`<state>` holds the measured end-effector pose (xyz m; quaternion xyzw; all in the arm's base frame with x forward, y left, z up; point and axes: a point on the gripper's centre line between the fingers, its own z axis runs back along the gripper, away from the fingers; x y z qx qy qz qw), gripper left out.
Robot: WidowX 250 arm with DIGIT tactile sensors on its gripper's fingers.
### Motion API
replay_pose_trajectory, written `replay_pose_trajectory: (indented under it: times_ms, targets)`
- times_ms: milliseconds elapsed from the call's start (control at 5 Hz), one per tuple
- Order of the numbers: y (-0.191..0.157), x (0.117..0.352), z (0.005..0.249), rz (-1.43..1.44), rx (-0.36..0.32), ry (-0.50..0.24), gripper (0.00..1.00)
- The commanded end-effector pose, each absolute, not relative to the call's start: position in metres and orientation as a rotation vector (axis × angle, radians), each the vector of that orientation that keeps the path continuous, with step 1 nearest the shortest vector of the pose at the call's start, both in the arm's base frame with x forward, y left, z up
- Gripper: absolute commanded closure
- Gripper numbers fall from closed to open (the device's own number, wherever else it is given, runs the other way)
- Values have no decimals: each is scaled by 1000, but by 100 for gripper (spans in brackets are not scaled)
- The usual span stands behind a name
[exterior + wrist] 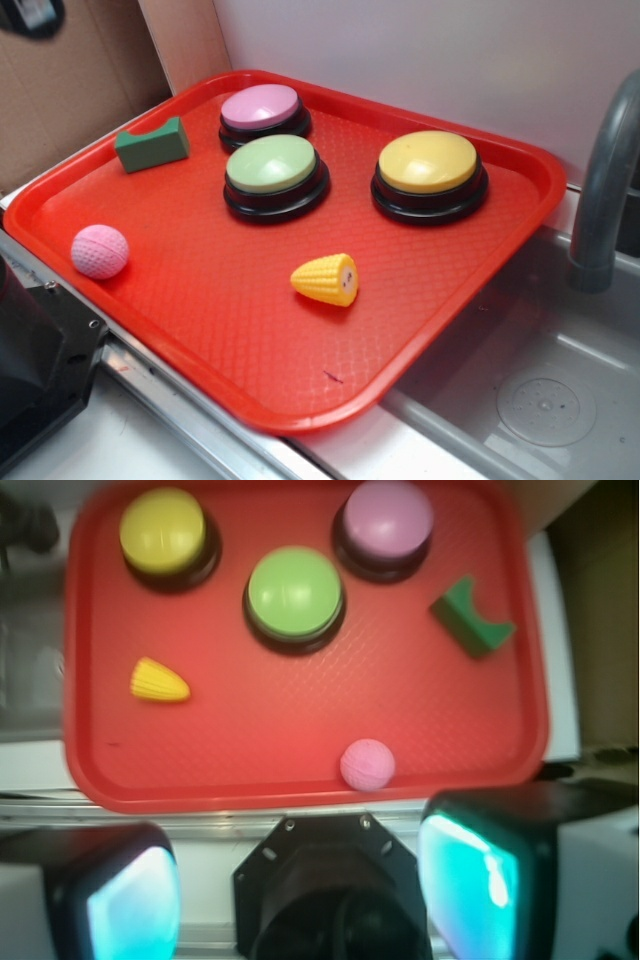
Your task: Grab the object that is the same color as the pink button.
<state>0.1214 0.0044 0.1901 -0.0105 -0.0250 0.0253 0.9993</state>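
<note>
- The small dimpled pink ball (99,250) lies near the edge of the red plastic tray (250,340), apart from everything else.
- The round pale pink push button (262,113) on its black base stands at the tray's far side, beside the green-topped button (273,172) and the dark green notched block (152,145).
- The claw (300,890) hangs spread wide and empty, off the tray just beyond the ball.
- The yellow toy corn (326,279) lies alone in front of the yellow-topped button (428,170).

One red tray (500,240). Three push buttons on black bases: one pink button (261,108), one green button (271,165), one yellow button (427,163). One pink ball (99,251). One yellow toy corn (326,278). One green block (152,146).
</note>
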Motion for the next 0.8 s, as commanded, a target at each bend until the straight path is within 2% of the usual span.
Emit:
replay_pose_trajectory:
  times_ms: [0,200,400,600]
  targets:
    - [37,128,98,2,35,-32,0]
    - [38,126,79,-40,69,-27,0]
    - [44,122,53,-47,41,-36,0]
    - [31,127,28,-92,-38,-1,0]
